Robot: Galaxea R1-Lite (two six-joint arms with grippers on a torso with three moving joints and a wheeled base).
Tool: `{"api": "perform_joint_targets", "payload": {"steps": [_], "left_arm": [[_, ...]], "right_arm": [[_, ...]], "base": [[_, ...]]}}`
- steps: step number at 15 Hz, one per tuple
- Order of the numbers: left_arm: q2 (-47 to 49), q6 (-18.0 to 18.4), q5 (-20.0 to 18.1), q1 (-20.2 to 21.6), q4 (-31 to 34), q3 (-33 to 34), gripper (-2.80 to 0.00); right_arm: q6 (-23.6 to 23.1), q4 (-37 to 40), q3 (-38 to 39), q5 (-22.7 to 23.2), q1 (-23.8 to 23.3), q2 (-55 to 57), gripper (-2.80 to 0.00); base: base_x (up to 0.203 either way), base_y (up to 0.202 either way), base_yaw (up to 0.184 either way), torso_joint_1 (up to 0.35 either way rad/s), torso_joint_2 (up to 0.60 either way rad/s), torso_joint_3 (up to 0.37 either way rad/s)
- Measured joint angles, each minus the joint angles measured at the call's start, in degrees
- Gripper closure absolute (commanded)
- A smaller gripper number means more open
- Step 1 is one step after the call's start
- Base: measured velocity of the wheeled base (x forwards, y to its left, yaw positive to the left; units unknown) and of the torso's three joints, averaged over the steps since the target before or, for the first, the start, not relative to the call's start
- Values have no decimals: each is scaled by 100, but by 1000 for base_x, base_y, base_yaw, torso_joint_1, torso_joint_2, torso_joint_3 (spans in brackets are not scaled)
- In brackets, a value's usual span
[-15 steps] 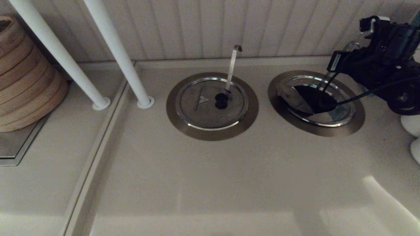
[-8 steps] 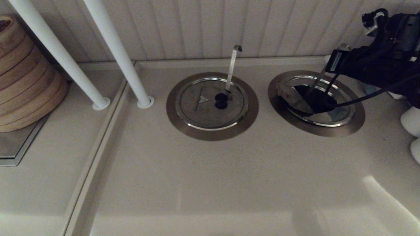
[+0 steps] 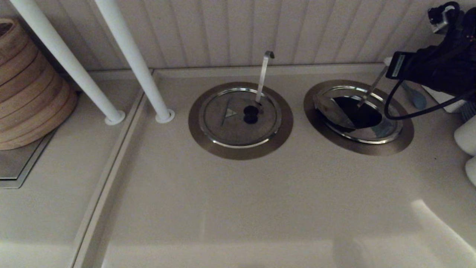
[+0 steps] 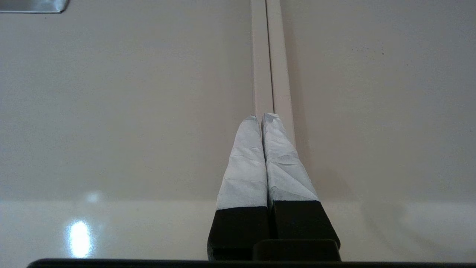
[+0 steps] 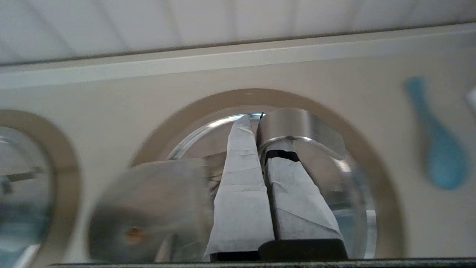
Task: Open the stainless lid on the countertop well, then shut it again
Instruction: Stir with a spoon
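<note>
Over countertop well (image 3: 405,139), right gripper (image 5: 256,119) fingers pinching thin rim of stainless lid (image 3: 329,108); lid risking slipping, slamming.

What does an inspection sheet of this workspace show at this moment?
Surface: beige countertop, bare in front.
Job's things: the stainless lid is folded up at the left; the countertop well shows a dark opening, and a thin steel rod rises from it.
Clutter: second lid closed, with hooked handle; blue spoon; wooden stack.
Grippers: right gripper above the well; left gripper parked over the counter, fingers shut.
Cables: black cable loops over the well's edge.
Surroundings: panelled wall, white posts.
</note>
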Motion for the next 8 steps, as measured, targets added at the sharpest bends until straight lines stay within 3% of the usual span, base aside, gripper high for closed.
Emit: {"api": "perform_joint_targets", "payload": {"steps": [8], "left_arm": [[0,0,0,-2,0,0,0]], "right_arm": [[-417,41,-5,-96,-294,37,0]], "base": [[0,0,0,0,0,0]]}}
